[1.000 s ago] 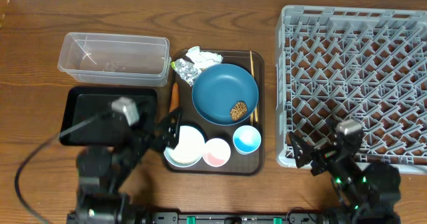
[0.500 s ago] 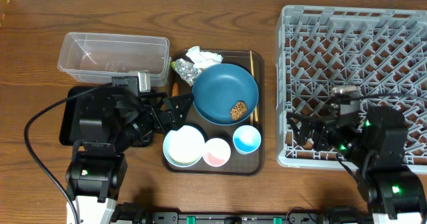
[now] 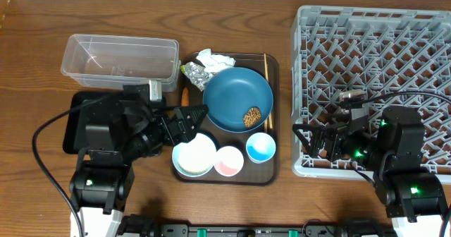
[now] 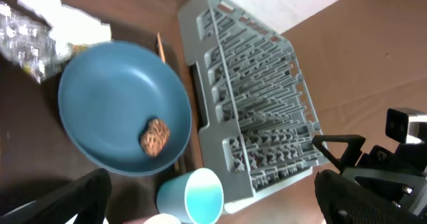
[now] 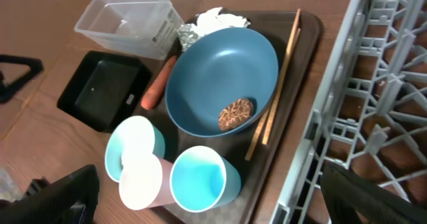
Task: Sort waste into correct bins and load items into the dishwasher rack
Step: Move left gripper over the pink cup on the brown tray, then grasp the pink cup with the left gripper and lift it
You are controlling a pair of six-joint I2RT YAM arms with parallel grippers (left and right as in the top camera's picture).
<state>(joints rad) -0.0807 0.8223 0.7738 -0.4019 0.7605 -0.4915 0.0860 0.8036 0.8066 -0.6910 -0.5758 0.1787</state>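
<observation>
as both arms swung in toward the serving tray (image 3: 246, 178), the left gripper (image 3: 196, 118) reached the left rim of the blue plate (image 3: 232, 92) mid-tray, the right gripper (image 3: 306, 137) the dishwasher rack's (image 3: 366, 46) near-left corner; both spread, empty, sorting seemingly unstarted

Wood table (image 3: 35, 25): clear tub (image 3: 123, 40), black tray (image 3: 72, 124), brown tray (image 3: 273, 117), grey rack (image 3: 373, 53).

blue plate (image 3: 229, 96): flat, brown food lump (image 3: 251, 116) inside
carrot (image 5: 158, 83): beside plate's left rim
dishwasher rack (image 3: 373, 53): far right
</observation>
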